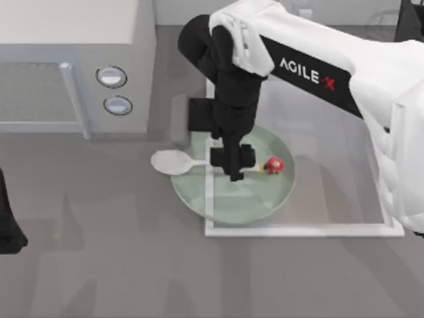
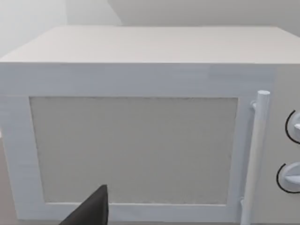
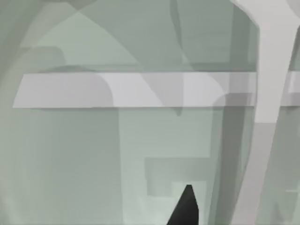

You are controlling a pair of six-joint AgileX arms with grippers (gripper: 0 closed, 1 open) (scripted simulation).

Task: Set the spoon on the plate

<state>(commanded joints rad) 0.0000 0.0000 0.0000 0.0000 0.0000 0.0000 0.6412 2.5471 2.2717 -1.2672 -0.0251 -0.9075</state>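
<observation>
Your right gripper (image 1: 234,173) hung over the plate (image 1: 258,202), finger spread untellable, spoon (image 1: 177,161) crossing its rim, grey tabletop (image 1: 132,252), microwave (image 1: 73,59) beyond the plate, left gripper (image 1: 8,228) parked.

The right gripper (image 1: 233,173) covers the middle of the spoon (image 1: 173,161) handle, so whether its fingers grip it cannot be told. The plate (image 1: 255,204) is partly hidden beneath that arm. The microwave (image 1: 73,59) is cut off at the top view's left edge, and the left arm (image 1: 10,228) shows just a dark sliver there.
</observation>
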